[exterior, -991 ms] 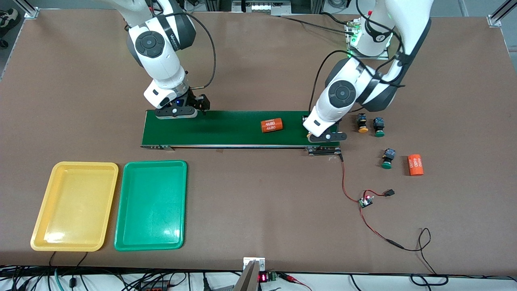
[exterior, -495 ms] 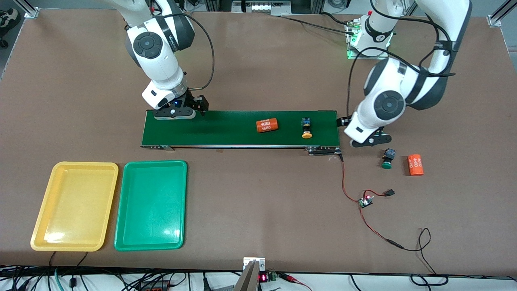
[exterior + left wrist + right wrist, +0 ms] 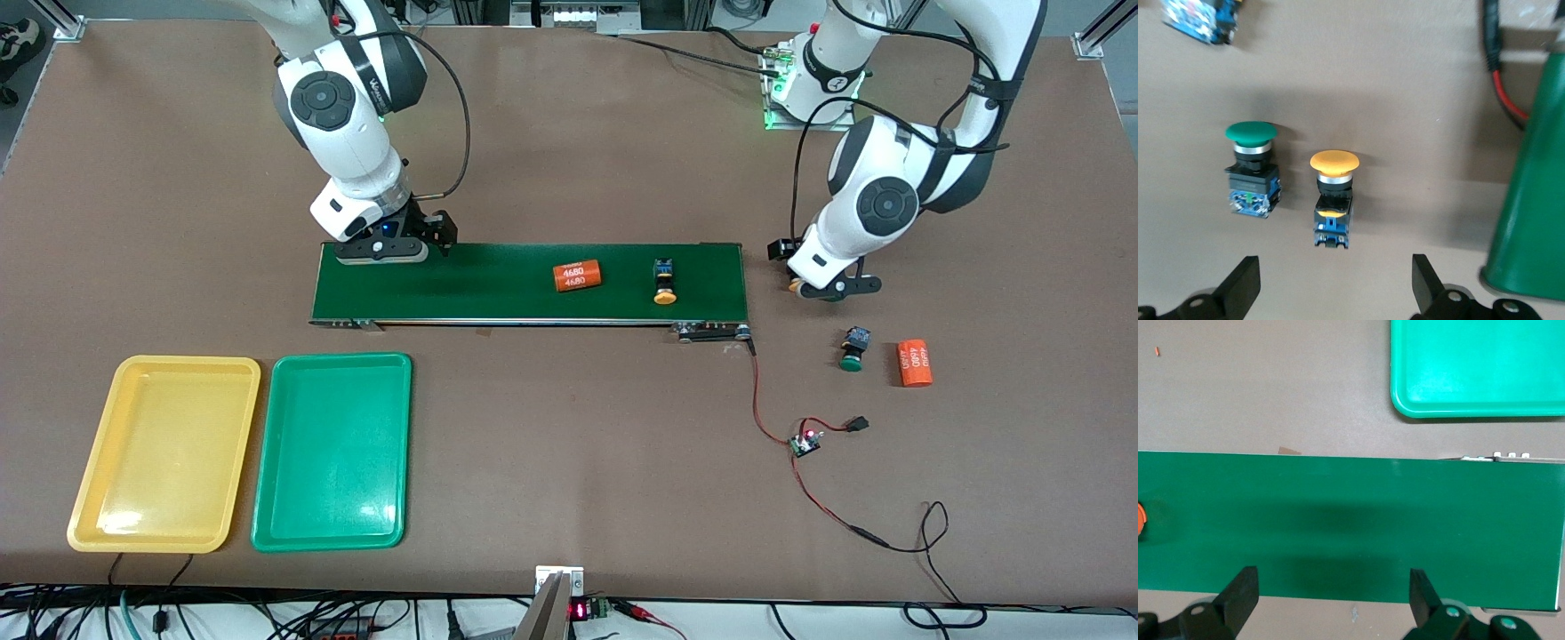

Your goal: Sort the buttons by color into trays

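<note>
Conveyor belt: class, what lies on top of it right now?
On the conveyor belt lie an orange cylinder and a yellow-capped button. The open right gripper covers part of one end.

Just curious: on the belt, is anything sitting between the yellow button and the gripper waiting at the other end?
Yes: an orange cylinder lies between the yellow button and the right gripper, front view.

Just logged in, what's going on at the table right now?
Both trays, yellow and green, hold nothing so far. One yellow button and an orange cylinder lie on the belt. The left gripper hangs open over a green button and a second yellow button on the table off the belt's end. The right gripper waits open over the belt's other end, holding nothing.
</note>
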Robot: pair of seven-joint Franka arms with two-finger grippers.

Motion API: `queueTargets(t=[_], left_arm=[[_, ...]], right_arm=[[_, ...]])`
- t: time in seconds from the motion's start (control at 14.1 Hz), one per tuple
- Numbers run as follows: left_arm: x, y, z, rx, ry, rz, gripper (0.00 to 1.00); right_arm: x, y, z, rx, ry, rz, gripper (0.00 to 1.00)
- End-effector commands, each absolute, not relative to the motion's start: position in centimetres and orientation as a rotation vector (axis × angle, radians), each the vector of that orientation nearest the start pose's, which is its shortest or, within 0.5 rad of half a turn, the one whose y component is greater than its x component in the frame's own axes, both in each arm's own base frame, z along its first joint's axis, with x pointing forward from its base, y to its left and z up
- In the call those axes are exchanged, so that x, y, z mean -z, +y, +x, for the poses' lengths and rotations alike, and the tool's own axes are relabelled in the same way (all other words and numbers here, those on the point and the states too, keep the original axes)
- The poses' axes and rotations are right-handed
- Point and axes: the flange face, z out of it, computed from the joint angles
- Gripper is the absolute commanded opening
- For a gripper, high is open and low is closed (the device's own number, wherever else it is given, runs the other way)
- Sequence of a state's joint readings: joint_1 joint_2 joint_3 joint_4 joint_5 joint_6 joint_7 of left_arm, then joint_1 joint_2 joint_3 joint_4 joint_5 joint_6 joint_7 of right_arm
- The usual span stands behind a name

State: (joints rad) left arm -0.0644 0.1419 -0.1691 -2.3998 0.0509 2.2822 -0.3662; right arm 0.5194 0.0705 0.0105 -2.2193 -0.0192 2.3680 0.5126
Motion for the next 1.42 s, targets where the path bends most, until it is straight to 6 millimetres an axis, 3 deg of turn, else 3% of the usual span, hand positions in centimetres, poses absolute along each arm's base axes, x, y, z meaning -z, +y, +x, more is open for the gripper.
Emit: queueTargets(t=[0.0,0.21,0.28,0.42,0.57,0.71,1.06,1.13,1.34], left_arm=[[-21.6,-10.0,43.1,-0.295,-0.101,-3.062,1.00],[-18.5,-10.2,42.8,-0.273,-0.097,-3.087,0.94],[-17.8,-10.3,42.8,-0.267,-0.093,-3.092,0.87],[-17.5,-10.4,42.8,-0.271,-0.093,-3.094,0.48],[-17.8,-10.4,42.9,-0.267,-0.091,-3.092,0.18],[-19.4,-10.2,43.5,-0.245,-0.101,-3.092,0.06],[-26.1,-11.3,47.5,-0.262,-0.100,-3.064,0.05],[-27.0,-12.4,48.0,-0.267,-0.090,-3.069,0.05],[-28.7,-18.4,48.9,-0.210,0.027,-3.120,0.05]], right_arm=[[-35.4,27.2,46.9,0.130,-0.070,-3.117,1.00],[-35.4,27.1,46.9,0.130,-0.068,-3.117,1.00],[-35.4,27.1,46.9,0.130,-0.068,-3.117,1.00],[-35.3,27.1,46.9,0.128,-0.066,-3.118,1.00],[-35.3,27.1,46.9,0.128,-0.066,-3.118,1.00],[-35.3,27.1,46.9,0.128,-0.066,-3.118,1.00],[-35.3,27.1,46.9,0.128,-0.068,-3.118,1.00],[-35.3,27.0,47.0,0.128,-0.066,-3.118,1.00],[-35.3,26.9,47.1,0.128,-0.061,-3.118,1.00]])
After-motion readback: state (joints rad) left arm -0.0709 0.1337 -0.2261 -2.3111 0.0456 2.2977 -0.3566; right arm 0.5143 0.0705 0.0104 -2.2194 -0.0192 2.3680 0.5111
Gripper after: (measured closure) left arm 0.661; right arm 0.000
